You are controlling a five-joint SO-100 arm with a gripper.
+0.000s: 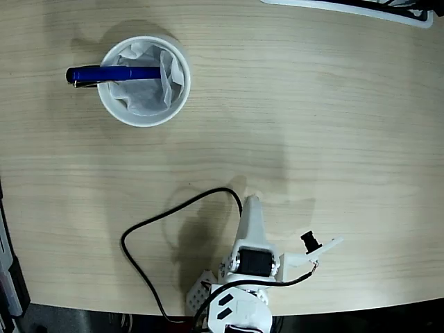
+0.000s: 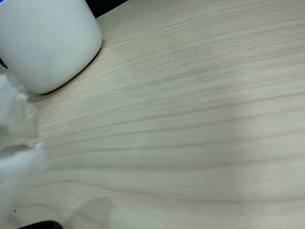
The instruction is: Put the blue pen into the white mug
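The white mug [image 1: 144, 111] stands at the upper left of the fixed view, lined with crumpled white paper. The blue pen [image 1: 111, 74] lies across its opening: one end rests on the paper inside and the other sticks out over the left rim. My gripper [image 1: 251, 205] is far from both, low in the picture and pointing up the table. Its fingers look pressed into one narrow white wedge with nothing between them. In the wrist view the mug's side [image 2: 45, 43] fills the top left corner. A blurred white finger [image 2: 16, 143] shows at the left edge.
A black cable [image 1: 173, 208] loops over the table left of the arm base [image 1: 243, 305]. A white object [image 1: 388, 10] lies along the top right edge. A dark object [image 1: 8, 277] borders the lower left. The table's front edge runs just below the arm.
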